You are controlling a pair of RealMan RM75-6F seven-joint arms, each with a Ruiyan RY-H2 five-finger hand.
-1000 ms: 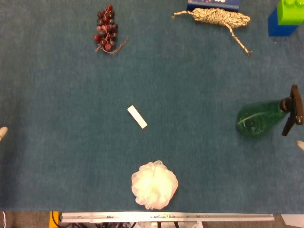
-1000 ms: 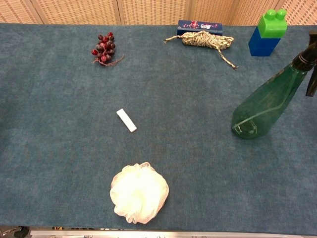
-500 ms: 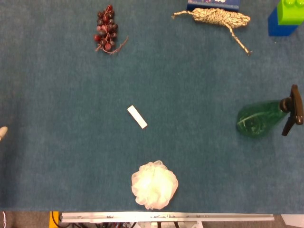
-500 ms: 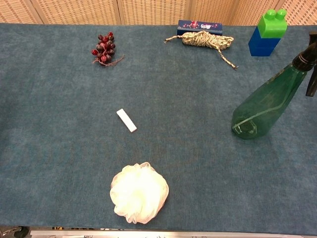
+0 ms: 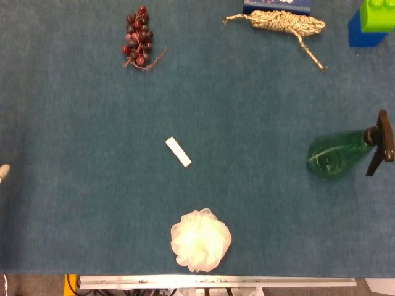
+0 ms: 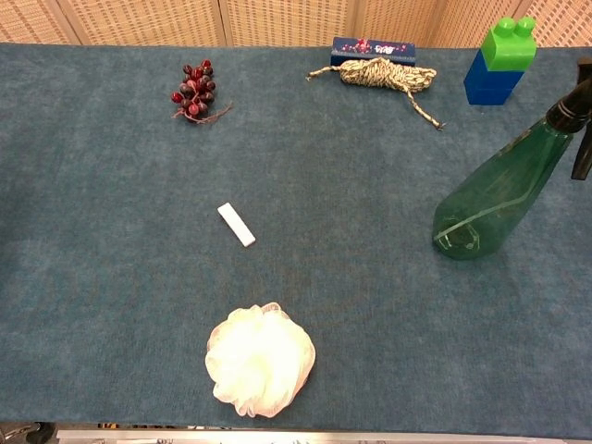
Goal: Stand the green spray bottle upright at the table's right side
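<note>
We see the green spray bottle (image 6: 490,199) already standing upright at the bench's (image 6: 370,277) right side, unheld, our left hand (image 5: 3,172) barely visible, state unclear, right hand unseen.

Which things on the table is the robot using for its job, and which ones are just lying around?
For the job:
green spray bottle, standing at the right side

Just lying about:
bunch of red grapes
coiled rope
dark blue box
blue and green toy bricks
small white stick
white bath pouf
</note>
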